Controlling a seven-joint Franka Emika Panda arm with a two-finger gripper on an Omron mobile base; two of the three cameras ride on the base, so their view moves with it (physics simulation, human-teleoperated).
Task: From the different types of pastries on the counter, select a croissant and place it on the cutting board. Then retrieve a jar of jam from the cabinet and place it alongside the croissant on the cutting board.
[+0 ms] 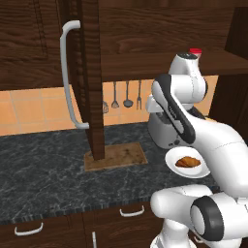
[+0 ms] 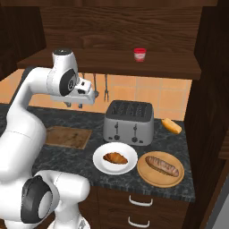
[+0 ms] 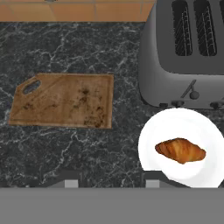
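Landmark: you can place everything against the toaster (image 3: 186, 48), the grey slotted box at the back of the counter (image 3: 65, 144).
Cutting board: the cutting board (image 3: 65, 100) lies flat to the left of the toaster, apart from it, with nothing on it. Its long side runs left to right in the hand view, and its handle hole is at the end far from the toaster.
End effector: the end effector (image 2: 82, 99) hangs high above the counter, left of the toaster and over the stretch between board and plate. It holds nothing. In the hand view its two tips show spread apart at the bottom edge, so take it as open.
Croissant: the croissant (image 3: 180, 150) sits on the white plate (image 3: 153, 131) just in front of the toaster. Its long axis lies roughly left to right in the hand view, dipping a little toward the right horn.
Step in hand: the croissant pick, as I judge it, is not yet begun.
How to do it well: shift toward the plate until you are centred over the croissant's thick middle, turn the fingers to close across its short width, then descend straight and stop short of the plate.
Jar of jam: the jar of jam (image 2: 140, 54) stands on the open cabinet (image 2: 116, 60) shelf above the toaster, for later.
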